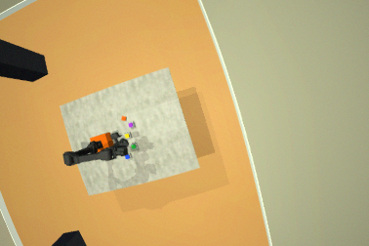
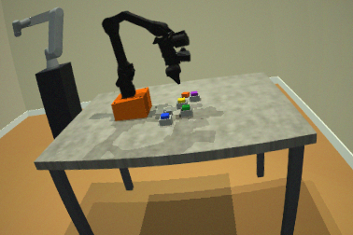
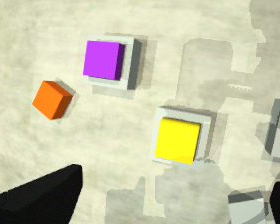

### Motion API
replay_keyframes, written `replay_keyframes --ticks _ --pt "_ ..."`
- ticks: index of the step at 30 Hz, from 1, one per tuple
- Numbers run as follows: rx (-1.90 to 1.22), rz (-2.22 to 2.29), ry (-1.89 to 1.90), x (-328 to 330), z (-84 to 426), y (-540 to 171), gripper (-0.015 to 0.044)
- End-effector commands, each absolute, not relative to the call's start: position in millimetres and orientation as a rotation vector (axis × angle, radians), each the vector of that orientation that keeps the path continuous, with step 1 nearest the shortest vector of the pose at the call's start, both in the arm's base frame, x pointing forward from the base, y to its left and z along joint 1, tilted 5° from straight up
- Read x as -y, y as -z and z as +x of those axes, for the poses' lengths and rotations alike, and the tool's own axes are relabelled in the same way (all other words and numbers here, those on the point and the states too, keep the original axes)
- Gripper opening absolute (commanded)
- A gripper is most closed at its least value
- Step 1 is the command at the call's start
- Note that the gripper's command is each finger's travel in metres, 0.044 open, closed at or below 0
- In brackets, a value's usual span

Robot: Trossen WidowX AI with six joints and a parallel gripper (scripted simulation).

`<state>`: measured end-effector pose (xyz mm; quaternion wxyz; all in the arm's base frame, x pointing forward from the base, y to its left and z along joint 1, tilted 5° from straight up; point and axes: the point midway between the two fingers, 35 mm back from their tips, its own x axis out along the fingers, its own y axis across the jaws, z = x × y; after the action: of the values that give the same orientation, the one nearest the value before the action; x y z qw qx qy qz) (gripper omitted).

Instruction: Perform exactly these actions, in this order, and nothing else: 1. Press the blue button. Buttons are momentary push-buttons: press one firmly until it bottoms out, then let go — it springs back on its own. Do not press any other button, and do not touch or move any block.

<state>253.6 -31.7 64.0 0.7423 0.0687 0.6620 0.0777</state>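
Note:
The blue button (image 1: 127, 156) (image 2: 164, 116) sits on a grey base at the near side of the button group in the exterior view. It does not show in the wrist view. My gripper (image 2: 176, 79) (image 3: 178, 179) is open and empty, pointing down well above the table. In the wrist view its two dark fingers stand far apart at the lower edge, with the yellow button (image 3: 177, 140) (image 2: 181, 101) ahead of the space between them. The blue button is lower and nearer the camera than the gripper in the exterior view.
The green button (image 2: 186, 107) (image 1: 134, 146) stands close beside the blue one. The purple button (image 3: 103, 60) (image 2: 194, 93) and an orange block (image 3: 52, 100) (image 2: 185, 94) are farther back. A grey-white block (image 3: 247, 209) lies near the right finger in the wrist view.

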Motion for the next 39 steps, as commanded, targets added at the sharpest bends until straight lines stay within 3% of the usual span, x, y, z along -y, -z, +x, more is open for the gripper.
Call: replay_keyframes --ticks 1,7,13,19,27,39 --pt "-1.504 0.084 -0.073 92.9 239.1 -60.8 0.04" --pt "-1.615 0.02 0.033 171.6 196.0 -60.4 0.04" --pt "-1.635 0.014 0.044 181.5 187.9 -60.6 0.04" --pt "-1.635 0.014 0.044 182.7 184.1 -1.3 0.0242" --pt "-1.635 0.014 0.044 182.5 183.7 1.1 0.0032" --pt "-1.635 0.014 0.044 182.6 183.6 3.6 0.002"
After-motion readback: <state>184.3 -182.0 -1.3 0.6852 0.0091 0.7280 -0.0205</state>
